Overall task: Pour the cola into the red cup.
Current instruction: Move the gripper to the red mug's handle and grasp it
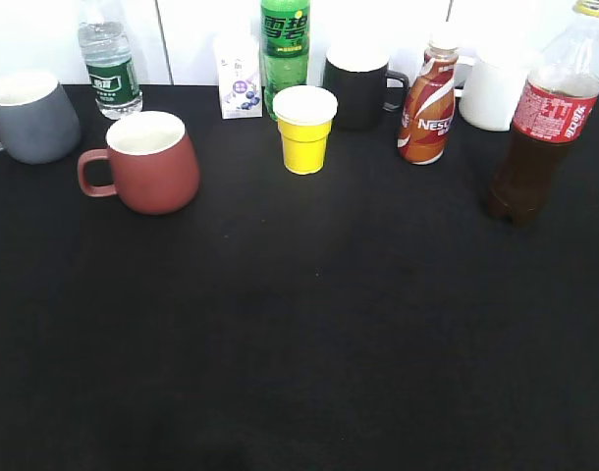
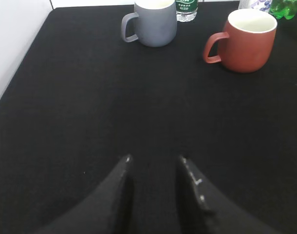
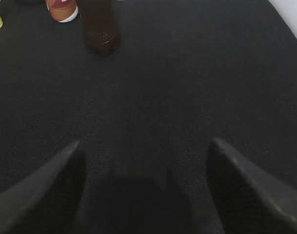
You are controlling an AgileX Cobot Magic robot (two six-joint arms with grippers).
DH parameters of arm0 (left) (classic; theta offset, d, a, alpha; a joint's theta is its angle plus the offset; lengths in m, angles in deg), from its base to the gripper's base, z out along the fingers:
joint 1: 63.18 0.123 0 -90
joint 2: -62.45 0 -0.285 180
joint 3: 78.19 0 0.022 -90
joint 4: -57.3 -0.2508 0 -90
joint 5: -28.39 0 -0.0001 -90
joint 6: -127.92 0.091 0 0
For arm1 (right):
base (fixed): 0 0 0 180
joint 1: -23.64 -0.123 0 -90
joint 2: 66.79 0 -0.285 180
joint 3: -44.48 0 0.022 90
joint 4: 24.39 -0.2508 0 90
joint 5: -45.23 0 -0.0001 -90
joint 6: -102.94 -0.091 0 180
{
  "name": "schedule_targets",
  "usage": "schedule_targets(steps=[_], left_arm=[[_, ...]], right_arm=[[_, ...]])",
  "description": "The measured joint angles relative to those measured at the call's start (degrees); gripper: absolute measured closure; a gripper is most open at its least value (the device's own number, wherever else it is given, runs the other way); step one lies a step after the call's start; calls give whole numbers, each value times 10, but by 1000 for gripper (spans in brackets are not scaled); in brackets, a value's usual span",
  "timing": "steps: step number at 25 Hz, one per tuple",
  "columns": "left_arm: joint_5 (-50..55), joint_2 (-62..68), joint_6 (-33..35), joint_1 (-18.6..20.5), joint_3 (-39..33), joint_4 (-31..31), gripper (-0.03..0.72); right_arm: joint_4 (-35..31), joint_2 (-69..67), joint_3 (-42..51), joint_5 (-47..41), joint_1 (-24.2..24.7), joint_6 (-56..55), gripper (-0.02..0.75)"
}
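table: black cloth-covered tabletop (image 1: 299,343) fills most of the exterior frame; we see no arm over it there.
cola: tall clear plastic bottle of dark brown liquid with red label and yellowish cap (image 1: 545,118), far right of the exterior frame, upright; in the right wrist view only its dark base shows, upper left (image 3: 101,29).
red cup: squat brick-red ceramic mug with white interior and loop handle (image 1: 152,162), left of centre, handle pointing left, mouth up, looks empty; upper right in the left wrist view (image 2: 247,39).
right gripper: (image 3: 146,151) fingers spread wide, nothing between them, high over the cloth, well apart from the bottle.
left gripper: (image 2: 153,163) fingers (image 2: 123,168) a narrow gap apart, holding nothing, well short of the cup.
step: we judge it is the reach for the bottle, not yet begun.
how: we would bring the right gripper up and left, square to the bottle, and grip low on the body under the label.
risk: brown-and-red Nescafe bottle with white cap (image 1: 427,98) stands just left of the cola; keep the left finger clear of it.
other: small yellow paper cup (image 1: 304,128) sits between cup and bottle on the carry path.
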Motion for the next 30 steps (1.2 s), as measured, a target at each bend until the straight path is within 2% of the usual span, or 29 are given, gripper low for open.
schedule_targets(steps=[8,9,11,12,15,18,20,22,24,26,30], left_arm=[[0,0,0,0,0,0,442],[0,0,0,0,0,0,395],[-19,17,0,0,8,-3,223],[-58,38,0,0,19,-10,174],[-254,187,41,0,54,-20,151],[-562,387,76,1,56,-19,151],[-682,509,76,1,55,24,152],[-817,592,74,1,18,75,152],[-958,665,47,1,-46,87,152],[-1079,746,15,1,-87,73,152],[-1232,918,-8,1,-93,-26,158]], right_arm=[[0,0,0,0,0,0,153],[0,0,0,0,0,0,153],[0,0,0,0,0,0,153],[0,0,0,0,0,0,153],[0,0,0,0,0,0,153],[0,0,0,0,0,0,153],[0,0,0,0,0,0,153],[0,0,0,0,0,0,153],[0,0,0,0,0,0,153],[0,0,0,0,0,0,153],[0,0,0,0,0,0,153]])
